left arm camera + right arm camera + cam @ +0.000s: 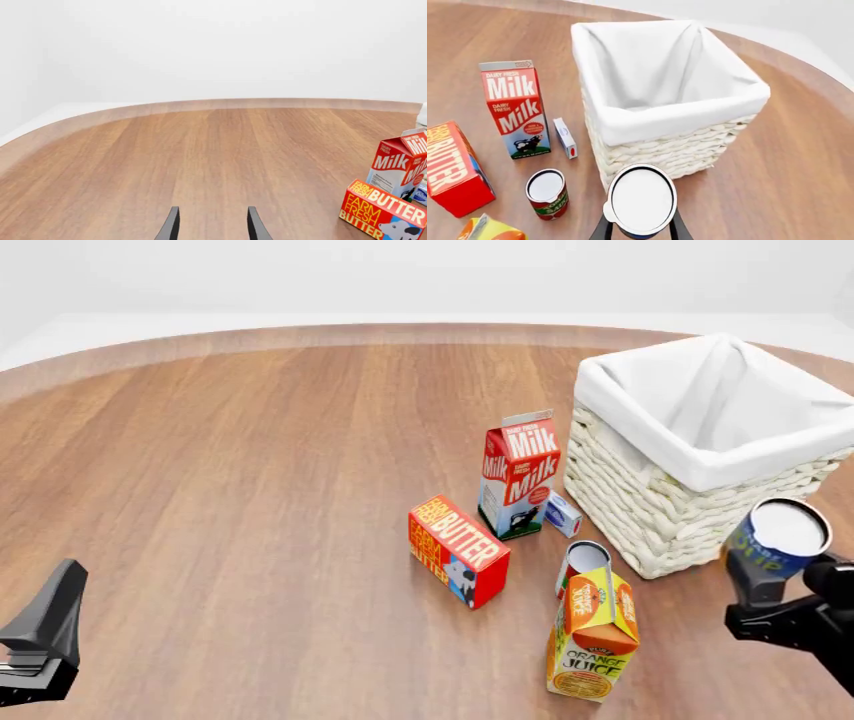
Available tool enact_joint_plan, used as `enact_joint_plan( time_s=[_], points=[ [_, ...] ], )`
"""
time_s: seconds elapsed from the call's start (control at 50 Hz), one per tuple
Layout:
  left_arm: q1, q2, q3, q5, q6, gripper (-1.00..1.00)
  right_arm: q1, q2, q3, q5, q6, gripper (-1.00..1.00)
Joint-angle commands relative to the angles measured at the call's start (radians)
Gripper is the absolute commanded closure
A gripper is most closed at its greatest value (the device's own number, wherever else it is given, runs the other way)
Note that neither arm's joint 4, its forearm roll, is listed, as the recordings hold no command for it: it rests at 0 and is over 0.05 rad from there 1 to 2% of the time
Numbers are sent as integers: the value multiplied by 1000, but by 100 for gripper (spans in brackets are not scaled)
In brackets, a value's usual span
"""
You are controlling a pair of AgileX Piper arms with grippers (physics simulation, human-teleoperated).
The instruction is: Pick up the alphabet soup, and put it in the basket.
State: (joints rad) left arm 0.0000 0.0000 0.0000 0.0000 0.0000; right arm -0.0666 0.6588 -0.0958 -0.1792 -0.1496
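With the right end effector (639, 227) clamped on the alphabet soup (642, 201), lifted just beside the basket (627, 131), the carry is under way; next, move over the rim and release. Left end effector (212, 225) idle, fingers apart.

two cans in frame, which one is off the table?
The blue alphabet soup: the right gripper holds it in the air just short of the basket. The slimmer red can stands on the table by the orange juice.

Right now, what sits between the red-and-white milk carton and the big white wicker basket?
A small white-and-blue box stands on the table between the milk carton and the basket, apart from both. The front and right wrist views show it.
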Motion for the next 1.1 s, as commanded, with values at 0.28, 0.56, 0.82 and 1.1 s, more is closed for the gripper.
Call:
enact_joint_plan(
  time_s=[0.28, 0.56, 0.82, 1.1],
  points=[
    [0, 0, 0, 0, 0, -100, 9, -90, -85, 115, -6, 100],
    [0, 0, 0, 0, 0, -100, 7, -136, -167, 193, -28, 100],
    [0, 0, 0, 0, 0, -100, 26, -116, -220, 204, -38, 100],
    [0, 0, 0, 0, 0, -100, 34, -113, -301, 249, -57, 100]
  ],
)
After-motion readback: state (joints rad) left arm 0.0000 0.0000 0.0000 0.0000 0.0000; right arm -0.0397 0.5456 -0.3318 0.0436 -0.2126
